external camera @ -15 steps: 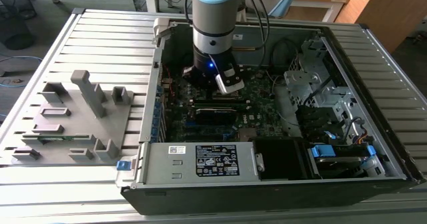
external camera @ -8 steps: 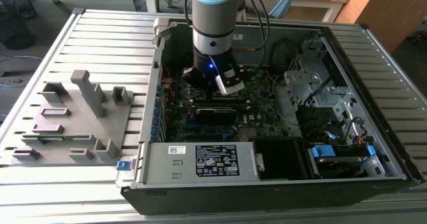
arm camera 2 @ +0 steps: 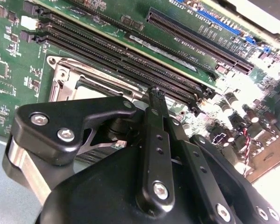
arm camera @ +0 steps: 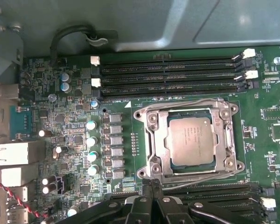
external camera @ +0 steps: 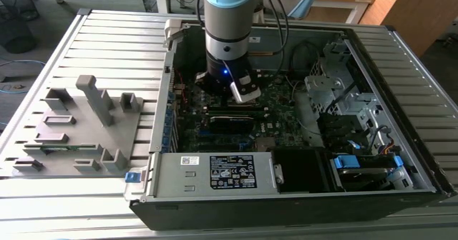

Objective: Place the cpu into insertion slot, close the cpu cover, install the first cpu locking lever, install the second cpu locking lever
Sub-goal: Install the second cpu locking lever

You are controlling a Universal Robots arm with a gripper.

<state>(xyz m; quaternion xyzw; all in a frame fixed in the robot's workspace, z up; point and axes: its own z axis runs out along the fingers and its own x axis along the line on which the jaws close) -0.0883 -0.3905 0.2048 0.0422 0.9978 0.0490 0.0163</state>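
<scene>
Cpu (arm camera: 190,141) is sitting under the closed cpu cover (arm camera: 155,140); clenched, empty pincer (arm camera: 151,184) is hovering beside it, so push levers slowly.

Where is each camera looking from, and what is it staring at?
Exterior view: high above the table, looking down into the open computer case; the arm reaches in.
First wrist view: on the arm, looking at the cpu under the cpu cover; the gripper shows.
Second wrist view: on the arm, low along the motherboard, behind the gripper.
Both wrist views share the gripper and cpu cover.
</scene>
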